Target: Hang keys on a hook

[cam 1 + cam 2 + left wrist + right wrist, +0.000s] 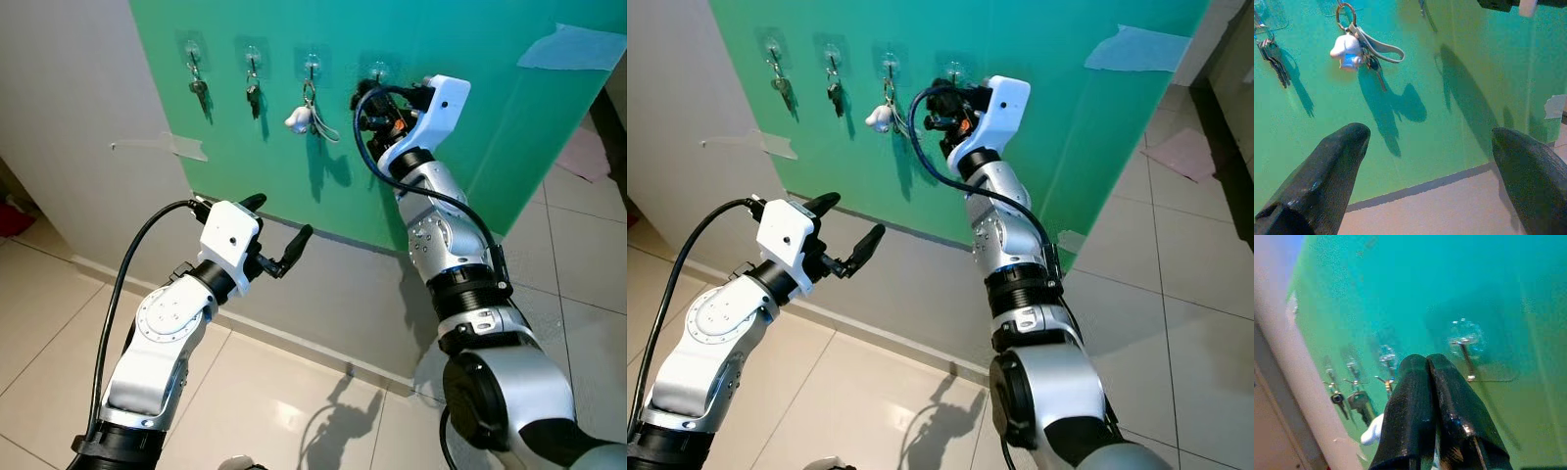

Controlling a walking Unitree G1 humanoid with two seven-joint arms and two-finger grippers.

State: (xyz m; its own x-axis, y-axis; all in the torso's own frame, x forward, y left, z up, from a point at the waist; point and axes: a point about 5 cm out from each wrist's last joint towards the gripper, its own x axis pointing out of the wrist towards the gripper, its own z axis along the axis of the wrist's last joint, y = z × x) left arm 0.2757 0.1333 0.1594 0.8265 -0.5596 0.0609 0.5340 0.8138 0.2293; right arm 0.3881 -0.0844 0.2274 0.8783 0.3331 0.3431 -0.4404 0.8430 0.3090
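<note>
A green board (460, 147) on the wall carries a row of clear stick-on hooks. Dark keys (199, 90) hang on the leftmost hook, and more keys (253, 96) on the second. The third holds a key ring with a white plush charm (299, 119). The rightmost hook (1465, 341) is bare. My right gripper (364, 98) is raised close in front of that bare hook, its fingers (1420, 396) pressed shut; I can make out nothing between them. My left gripper (279, 223) is open and empty, held lower and to the left, facing the board.
A pale blue tape patch (573, 44) sits at the board's upper right. A strip of tape (162, 147) is on the grey wall to the left. A skirting line runs below the board, above the tiled floor (284, 392).
</note>
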